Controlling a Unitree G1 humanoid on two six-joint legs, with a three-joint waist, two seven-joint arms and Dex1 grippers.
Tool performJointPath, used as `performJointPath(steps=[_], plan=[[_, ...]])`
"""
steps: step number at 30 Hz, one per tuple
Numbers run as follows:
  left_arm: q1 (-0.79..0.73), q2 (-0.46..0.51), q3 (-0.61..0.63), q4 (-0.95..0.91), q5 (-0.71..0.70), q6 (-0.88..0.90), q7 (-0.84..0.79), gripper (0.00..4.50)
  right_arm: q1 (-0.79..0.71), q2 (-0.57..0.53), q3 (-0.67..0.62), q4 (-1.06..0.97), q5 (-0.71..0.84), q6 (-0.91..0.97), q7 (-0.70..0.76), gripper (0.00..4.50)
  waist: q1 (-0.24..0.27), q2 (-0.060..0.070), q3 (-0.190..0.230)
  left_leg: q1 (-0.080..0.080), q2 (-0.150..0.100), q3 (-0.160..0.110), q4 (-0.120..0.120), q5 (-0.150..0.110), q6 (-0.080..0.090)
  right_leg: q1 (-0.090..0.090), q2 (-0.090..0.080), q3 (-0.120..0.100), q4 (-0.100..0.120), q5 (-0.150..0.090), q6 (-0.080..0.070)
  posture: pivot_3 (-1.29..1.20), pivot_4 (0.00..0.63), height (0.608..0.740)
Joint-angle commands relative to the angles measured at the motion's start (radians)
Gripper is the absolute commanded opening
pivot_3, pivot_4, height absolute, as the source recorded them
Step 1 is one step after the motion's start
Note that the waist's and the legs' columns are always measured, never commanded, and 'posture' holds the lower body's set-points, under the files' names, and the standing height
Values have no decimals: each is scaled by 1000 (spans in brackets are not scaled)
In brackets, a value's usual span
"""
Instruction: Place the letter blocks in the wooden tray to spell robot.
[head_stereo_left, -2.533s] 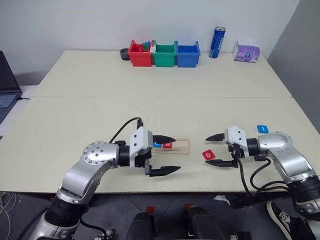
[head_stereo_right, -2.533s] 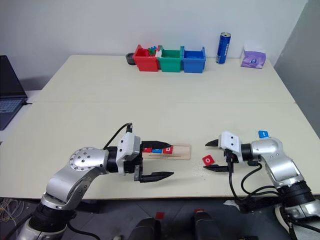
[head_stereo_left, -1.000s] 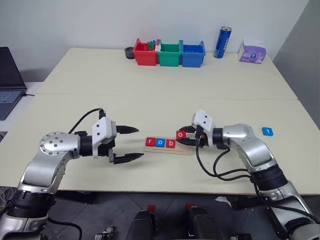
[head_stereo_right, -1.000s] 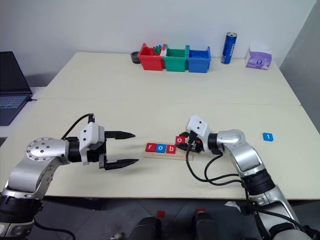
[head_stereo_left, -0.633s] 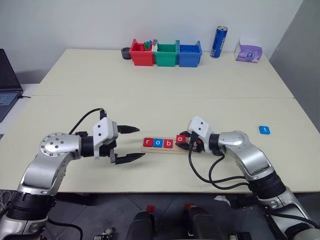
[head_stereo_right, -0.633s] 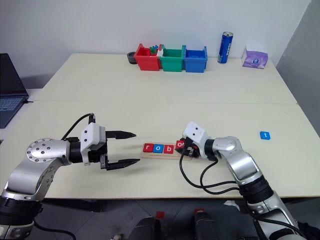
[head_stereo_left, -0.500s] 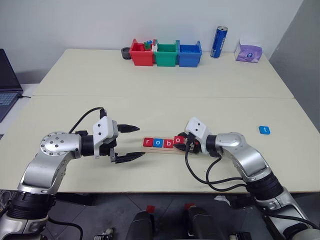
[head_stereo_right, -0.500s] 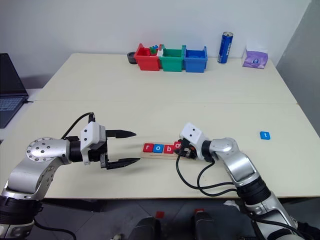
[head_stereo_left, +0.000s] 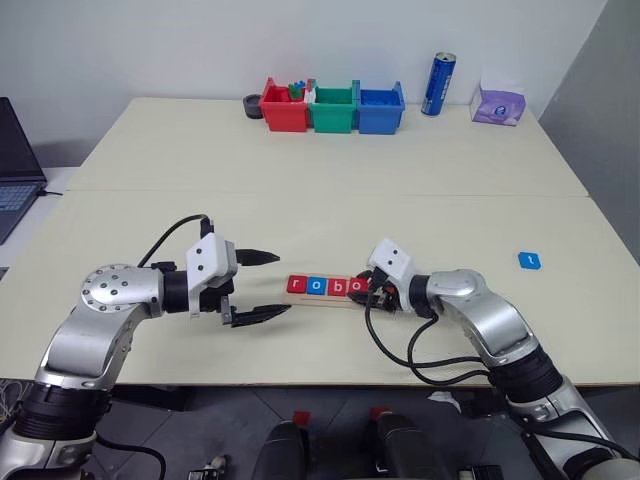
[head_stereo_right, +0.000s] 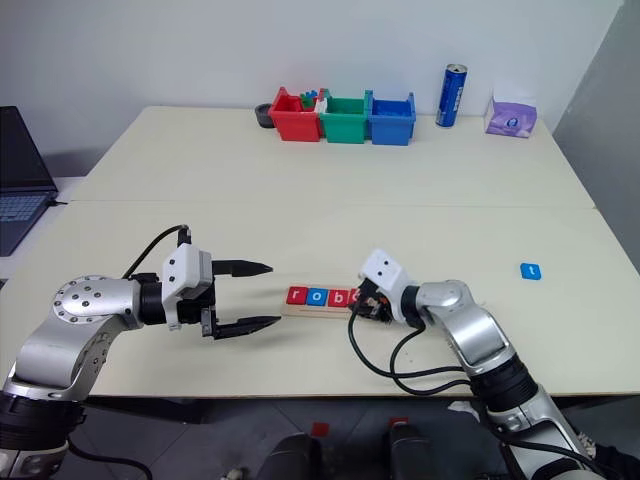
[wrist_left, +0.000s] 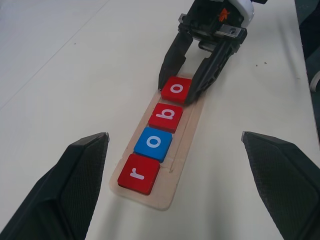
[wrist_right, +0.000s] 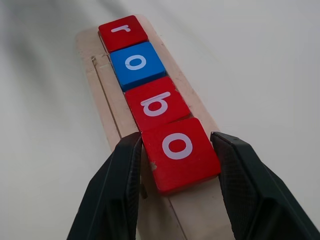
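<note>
You are looking down on a pale cream worktop (head_stereo_left: 330, 190) made of two slabs joined by a seam that runs across it behind the wooden tray (head_stereo_left: 330, 293), with a plain light wall behind its far edge and a grey panel at the right. The wooden tray lies near the front edge of the worktop, lengthwise from left to right. In its groove four letter blocks sit edge to edge: a red "r" (wrist_left: 138, 173), a blue "o" (wrist_left: 153, 144), a red "b" (wrist_left: 168, 117) and a red "o" (wrist_right: 177, 152). The right gripper (wrist_right: 175, 195) sits at the right end of the wooden tray, its two fingers closed against opposite edges of the red "o", which is tilted slightly off the line of the other three. The left gripper (head_stereo_left: 262, 287) hovers just left of the wooden tray with its fingers spread wide and nothing between them. A blue "t" block (head_stereo_left: 529, 260) lies flat on the worktop well to the right of the wooden tray. Far behind the wooden tray, along the back edge, stand a red bin (head_stereo_left: 281, 108), a green bin (head_stereo_left: 332, 108) and a blue bin (head_stereo_left: 379, 108) in a row, with a blue can (head_stereo_left: 437, 84) and a purple packet (head_stereo_left: 496, 104) further right. A laptop (head_stereo_left: 17, 160) sits beyond the left edge of the worktop.
</note>
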Motion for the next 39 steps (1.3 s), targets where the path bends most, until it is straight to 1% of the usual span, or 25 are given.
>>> performJointPath(steps=[1, 25, 39], plan=[[-9, 6, 30, -18, -5, -10, 8, 4500, -5, 2, -2, -41, 13, -1, -1, 1852, 0, 0, 0, 0, 0, 0, 0, 0, 0, 0, 0, 0, 0, 0, 0, 0, 150, 740], [1, 6, 32, -13, -3, -17, 17, 4500, -43, 10, -2, 17, 4, -32, -6, 1852, 0, 0, 0, 0, 0, 0, 0, 0, 0, 0, 0, 0, 0, 0, 0, 0, 150, 740], [2, 8, 33, -9, -1, -20, 15, 4500, -58, -14, -6, 49, 7, -66, 16, 1852, 0, 0, 0, 0, 0, 0, 0, 0, 0, 0, 0, 0, 0, 0, 0, 0, 150, 740]])
